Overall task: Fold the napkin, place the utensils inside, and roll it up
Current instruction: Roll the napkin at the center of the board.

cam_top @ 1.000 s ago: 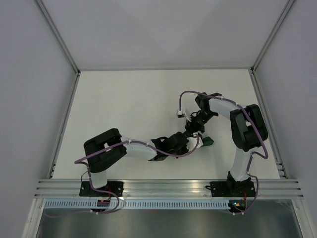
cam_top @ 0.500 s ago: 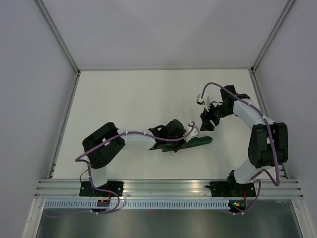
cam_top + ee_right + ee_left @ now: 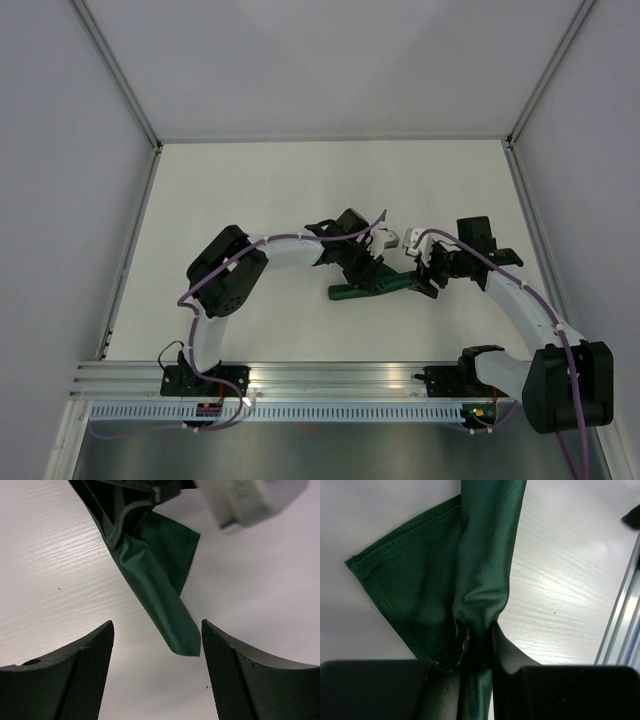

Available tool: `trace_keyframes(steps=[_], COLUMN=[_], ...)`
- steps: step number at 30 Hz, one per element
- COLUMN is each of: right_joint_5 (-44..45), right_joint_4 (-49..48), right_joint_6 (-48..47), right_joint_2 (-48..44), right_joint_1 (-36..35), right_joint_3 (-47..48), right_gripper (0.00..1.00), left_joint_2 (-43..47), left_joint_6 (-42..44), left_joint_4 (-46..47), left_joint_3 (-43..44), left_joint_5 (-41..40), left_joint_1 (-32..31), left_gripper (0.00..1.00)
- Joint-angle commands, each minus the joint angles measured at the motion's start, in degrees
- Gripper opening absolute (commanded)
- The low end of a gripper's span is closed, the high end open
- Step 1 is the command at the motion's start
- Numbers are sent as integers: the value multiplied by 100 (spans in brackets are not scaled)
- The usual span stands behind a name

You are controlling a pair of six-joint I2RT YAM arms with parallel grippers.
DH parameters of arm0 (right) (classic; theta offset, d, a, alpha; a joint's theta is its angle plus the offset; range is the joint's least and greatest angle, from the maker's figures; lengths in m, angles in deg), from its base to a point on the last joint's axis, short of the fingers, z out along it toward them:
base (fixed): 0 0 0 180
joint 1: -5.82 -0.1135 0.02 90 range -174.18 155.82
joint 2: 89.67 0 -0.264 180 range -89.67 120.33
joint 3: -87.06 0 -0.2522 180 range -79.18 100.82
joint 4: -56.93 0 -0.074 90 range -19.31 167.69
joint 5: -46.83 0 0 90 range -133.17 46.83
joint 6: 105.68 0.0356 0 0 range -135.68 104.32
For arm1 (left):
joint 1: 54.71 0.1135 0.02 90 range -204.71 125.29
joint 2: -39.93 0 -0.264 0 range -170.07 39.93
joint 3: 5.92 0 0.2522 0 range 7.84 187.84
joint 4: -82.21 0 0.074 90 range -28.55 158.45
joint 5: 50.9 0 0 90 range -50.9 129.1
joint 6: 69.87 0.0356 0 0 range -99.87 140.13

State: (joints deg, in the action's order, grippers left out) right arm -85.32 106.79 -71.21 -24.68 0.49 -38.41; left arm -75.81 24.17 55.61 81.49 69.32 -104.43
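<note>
Change since a second ago: the right arm has swung from the far side down to the near right. The left arm's elbow has lifted away from the near edge.

- Napkin (image 3: pixel 350 292): a dark green narrow bundle, lying crosswise on the table (image 3: pixel 250 200), right of centre. It is nearer the near rail (image 3: pixel 330 375) than the far wall and well apart from both side rails. What it encloses cannot be told.
- Left gripper (image 3: pixel 368 272): reaches in from the far side and is clamped narrow on the bundle.
- Left wrist view: the fingers (image 3: pixel 512 655) pinch gathered cloth (image 3: pixel 485 555), and one hemmed corner fans out flat on the tabletop.
- Right gripper (image 3: pixel 428 280): at the bundle's right end.
- Right wrist view only: the jaws stand wide, and the napkin's folded tip (image 3: pixel 182 637) lies between the pads (image 3: pixel 65 675), touching neither.
</note>
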Motion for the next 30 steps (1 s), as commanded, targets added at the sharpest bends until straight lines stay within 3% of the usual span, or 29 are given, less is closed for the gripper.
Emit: trace_keyframes(steps=[1, 4, 9, 23, 30], right_joint_5=[162, 830, 1393, 1868, 2237], right_joint_4=[-866, -1692, -2404, -2493, -2722], right_joint_6=[-196, 77, 288, 358, 367], right_joint_2=[-285, -531, -453, -110, 409], right_joint_1=[-337, -1134, -1831, -2965, -3326], right_joint_3=[-506, -1051, -1370, -1537, -1537], right_gripper=[77, 79, 80, 79, 72], left_joint_2=[-615, -782, -1055, -1451, -1521], left_joint_6=[-271, -341, -526, -895, -896], left_joint_4=[-1281, -1483, -1660, -1731, -1748], left_joint_3=[131, 299, 466, 800, 853], left_joint_5=[580, 1133, 1741, 2243, 2304], left_joint_1=[190, 313, 506, 700, 700], left_gripper=[3, 4, 8, 10, 11])
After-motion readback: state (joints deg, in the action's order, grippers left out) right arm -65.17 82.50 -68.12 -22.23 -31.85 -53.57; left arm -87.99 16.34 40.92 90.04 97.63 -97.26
